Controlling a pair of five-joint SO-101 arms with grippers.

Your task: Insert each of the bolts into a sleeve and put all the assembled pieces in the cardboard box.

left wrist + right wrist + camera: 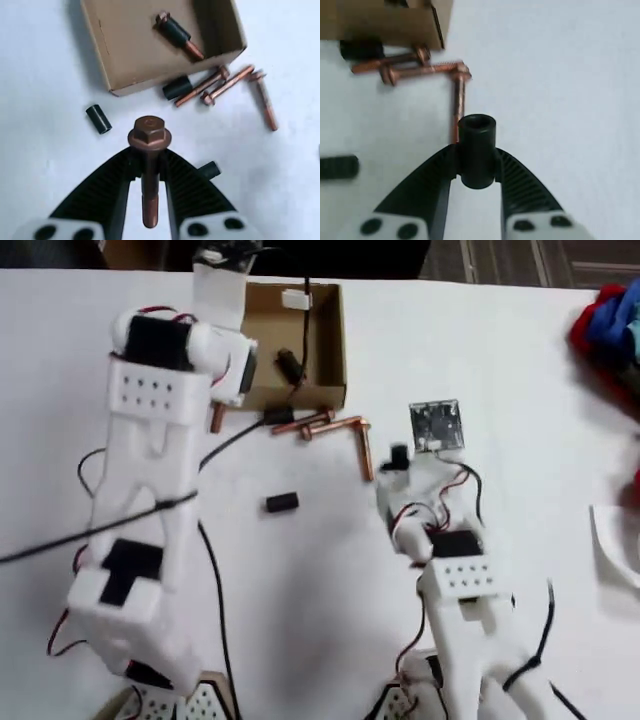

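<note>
— Copper bolt (149, 134), entry one: held where?
— Pinched by the shank between the closed-in fingers of left gripper (150, 157); hex head standing just past the tips.
— Black sleeve (477, 145)?
— Clamped in right gripper (476, 152), jaws narrowed to its width, open bore end clear of the tips.
— Cardboard box (130, 45)?
— Ahead of left gripper, apart from it; one assembled piece (179, 35) inside.
— Remainder?
— Three loose bolts (227, 84) beyond both grippers, beside the box. First loose sleeve (177, 87) against the box wall; second loose sleeve (98, 119) nearer the left tips.
</note>
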